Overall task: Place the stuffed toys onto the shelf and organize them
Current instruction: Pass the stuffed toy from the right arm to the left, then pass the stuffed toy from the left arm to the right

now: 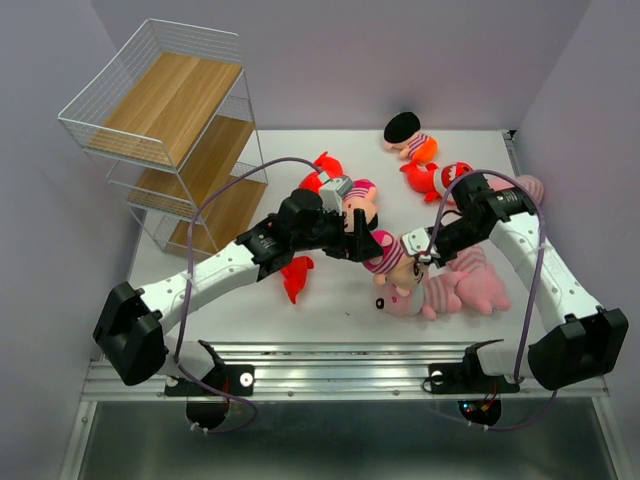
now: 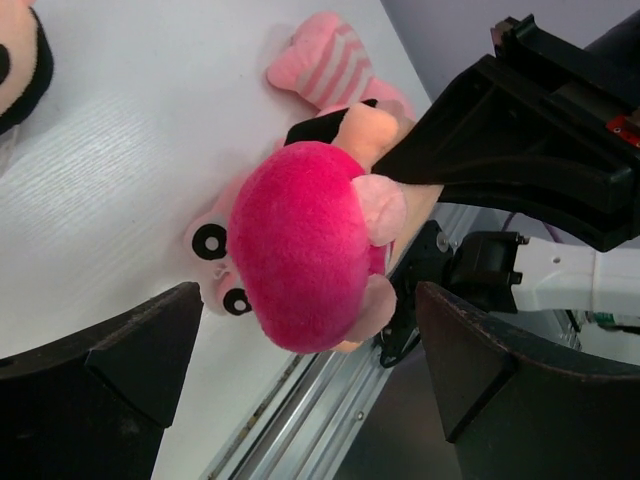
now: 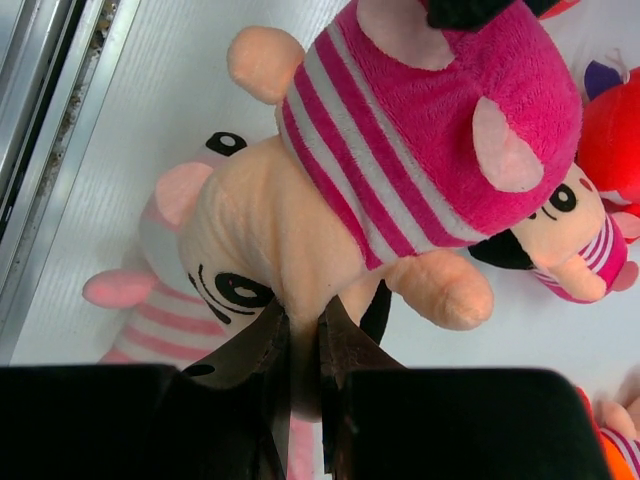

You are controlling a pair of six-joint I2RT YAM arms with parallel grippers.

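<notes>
My right gripper point(image 3: 300, 322) is shut on the peach head of a doll in pink-striped clothes point(image 3: 400, 150) and holds it up at the table's middle point(image 1: 392, 255). My left gripper point(image 1: 358, 244) is open, its fingers point(image 2: 130, 360) wide apart on either side of that doll's pink bottom point(image 2: 305, 240), not touching it. The right gripper point(image 2: 520, 130) shows just beyond the doll. Under the doll lies a pink striped animal point(image 1: 412, 297). The white wire shelf point(image 1: 170, 120) stands at the far left, its boards bare.
A dark-haired doll point(image 1: 405, 133) and a red fish point(image 1: 425, 180) lie at the back. More red toys point(image 1: 297, 276) and a striped doll point(image 1: 352, 195) lie round the left arm. Pink animals point(image 1: 478, 288) lie under the right arm. The metal rail point(image 1: 340, 355) runs along the near edge.
</notes>
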